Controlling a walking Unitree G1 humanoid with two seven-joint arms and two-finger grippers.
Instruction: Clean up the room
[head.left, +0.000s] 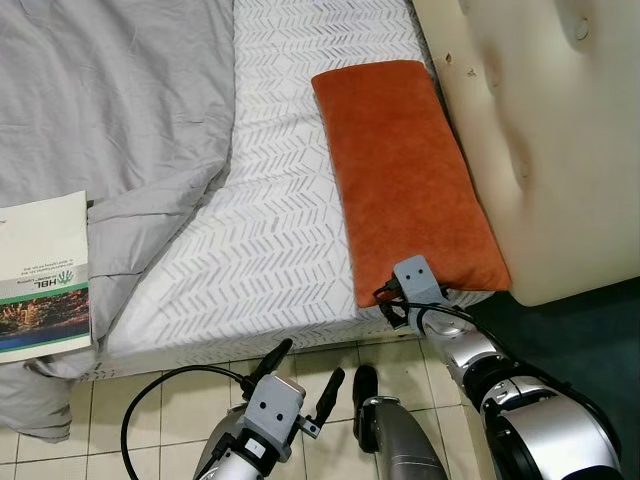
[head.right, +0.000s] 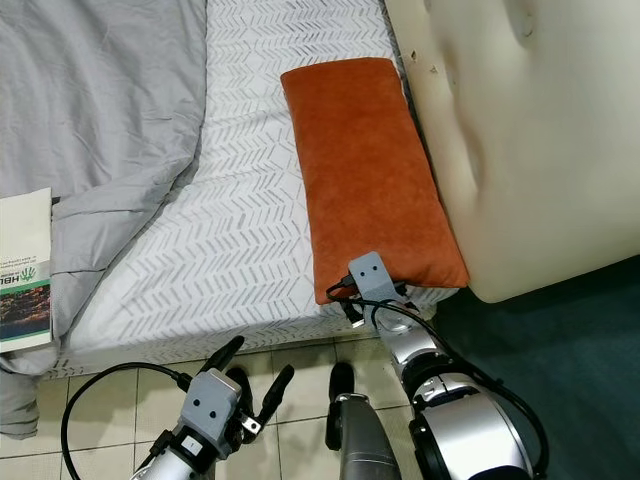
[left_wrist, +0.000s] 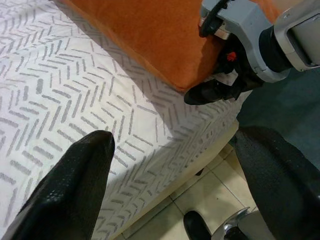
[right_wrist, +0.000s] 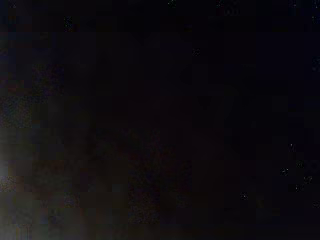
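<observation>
1. Where the bed meets the cream padded headboard (head.left: 540, 130), an orange cushion (head.left: 405, 170) is seen lying lengthwise on the white chevron-patterned sheet (head.left: 270, 230), its long side just beside the headboard.
2. The right gripper (head.left: 400, 303) is placed at the cushion's near corner by the mattress edge; from the left wrist view one black finger (left_wrist: 212, 92) is seen under that corner and the rest of the gripper above it, but the gripper is open and the corner is not pinched between them.
3. The right wrist view is nearly black, and nothing can be made out in it.
4. The left gripper (head.left: 305, 375) is held over the tiled floor (head.left: 180, 400) just off the mattress edge, its two fingers spread apart and nothing between them.
5. A grey duvet (head.left: 110, 110) is bunched over the bed's left part, and a booklet (head.left: 40, 275) is seen resting on it near the edge.
</observation>
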